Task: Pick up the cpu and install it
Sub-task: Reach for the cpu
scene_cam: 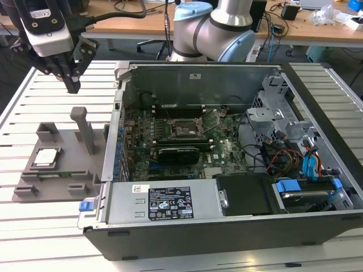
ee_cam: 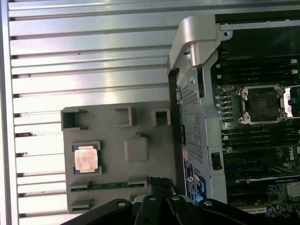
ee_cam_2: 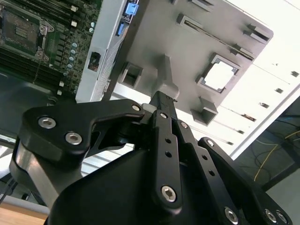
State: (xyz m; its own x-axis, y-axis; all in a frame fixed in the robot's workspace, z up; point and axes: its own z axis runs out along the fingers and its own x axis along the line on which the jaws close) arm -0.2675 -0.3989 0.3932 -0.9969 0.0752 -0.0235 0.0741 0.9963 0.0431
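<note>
**CPU Pick-Up: Pincer Poised Above the Tray**

Exterior view: I see the pincer [scene_cam: 74, 86] hanging over the slatted counter [scene_cam: 34, 96], above the grey tray [scene_cam: 68, 144]. Its fingers are drawn narrow and hold nothing. The cpu [scene_cam: 45, 157] lies flat in a tray recess. I judge that the recess fixes its position for a top-down grasp. The open computer case [scene_cam: 227, 170] stands just beside the tray.

Second wrist view: The pincer [ee_cam_2: 163, 96] points at the tray's upright post [ee_cam_2: 165, 75]. The cpu [ee_cam_2: 219, 76] sits apart from the tips, a bright square.

First wrist view: The cpu [ee_cam: 86, 158] shows a pinkish copper top with a thin darker rim. The socket [ee_cam: 262, 104] in the case stands uncovered, which I judge leaves it ready for the chip.
</note>
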